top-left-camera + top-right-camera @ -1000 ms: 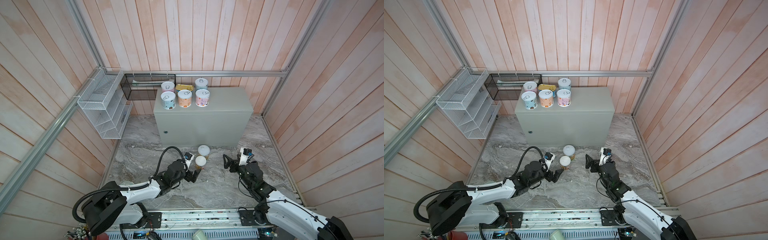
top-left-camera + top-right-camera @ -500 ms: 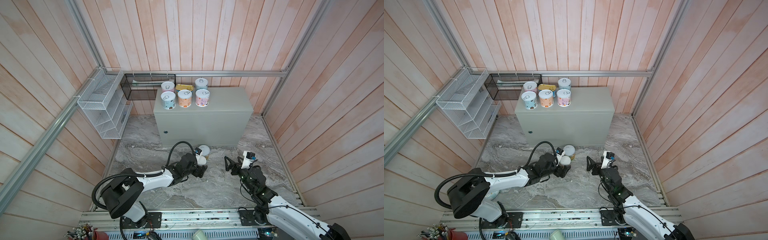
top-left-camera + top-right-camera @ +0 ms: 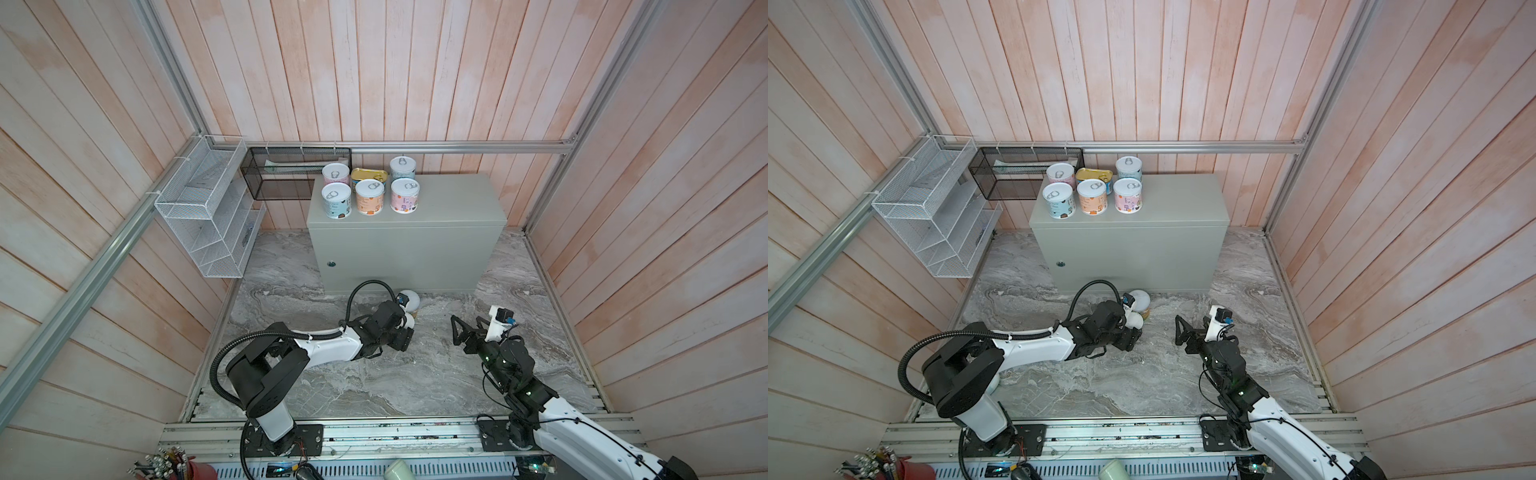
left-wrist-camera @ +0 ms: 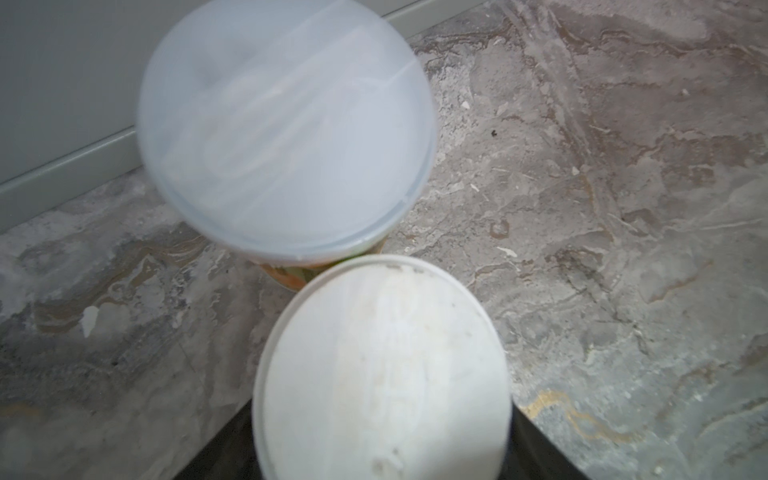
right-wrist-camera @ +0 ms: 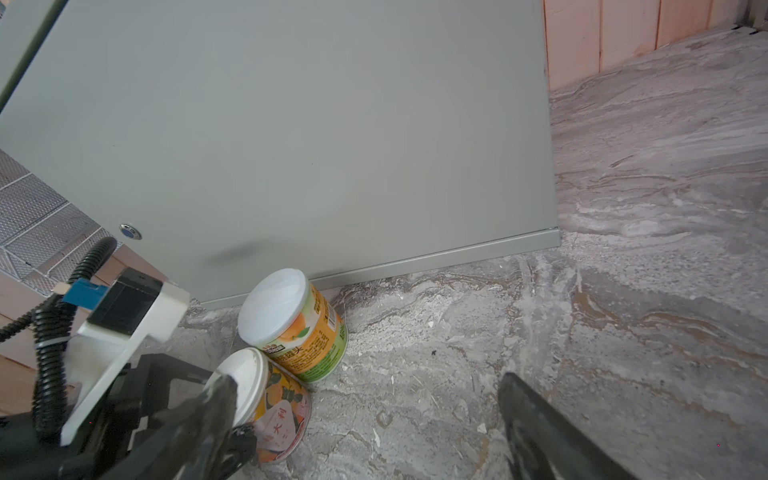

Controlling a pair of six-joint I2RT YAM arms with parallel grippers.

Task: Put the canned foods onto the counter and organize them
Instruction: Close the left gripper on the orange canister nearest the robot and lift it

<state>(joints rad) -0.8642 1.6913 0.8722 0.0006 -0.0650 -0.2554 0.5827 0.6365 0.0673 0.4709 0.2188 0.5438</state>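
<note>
In both top views five pastel cans (image 3: 369, 196) and a gold tin (image 3: 365, 174) crowd the worktop's (image 3: 449, 203) left half; two orange cans stand at its foot, the left gripper (image 3: 408, 328) on the outer can (image 3: 1135, 319); the right gripper (image 3: 455, 331) sits well off the worktop's front, fingers wide, empty.

Left wrist: fingers (image 4: 220, 453) narrow against the outer can's sides, seemingly gripping; the inner can (image 4: 286, 124) touches it, so a lift may topple it.

Right wrist: gritty grey marble surface (image 5: 623, 291); pink plank walls (image 5: 602, 33) behind the worktop.
</note>
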